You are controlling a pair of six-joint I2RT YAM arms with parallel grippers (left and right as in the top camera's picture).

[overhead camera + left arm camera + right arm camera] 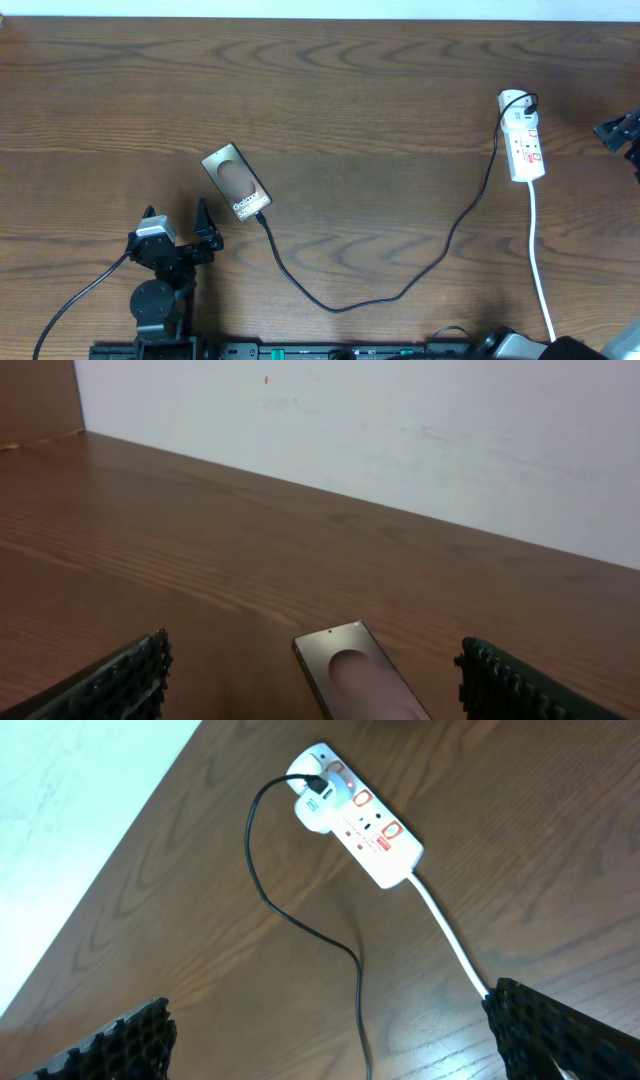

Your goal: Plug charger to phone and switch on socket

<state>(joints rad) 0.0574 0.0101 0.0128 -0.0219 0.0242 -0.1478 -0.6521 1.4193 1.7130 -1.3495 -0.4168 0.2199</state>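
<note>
A dark brown wood-grain table [350,90] meets a plain white wall [400,430].

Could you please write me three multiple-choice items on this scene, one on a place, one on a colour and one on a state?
1. Seen from overhead, the flat silver-grey phone lies where from the narrow white power strip? A to its left; B to its right; C on top of it.
2. The thin cable running between them is: A red; B black; C white.
3. The right gripper has its jaws: A shut on the cable; B shut and empty; C open.
Answers: A, the phone sits well left of the strip; B, the cable shows black; C, the jaws stand wide apart with nothing gripped.
</note>
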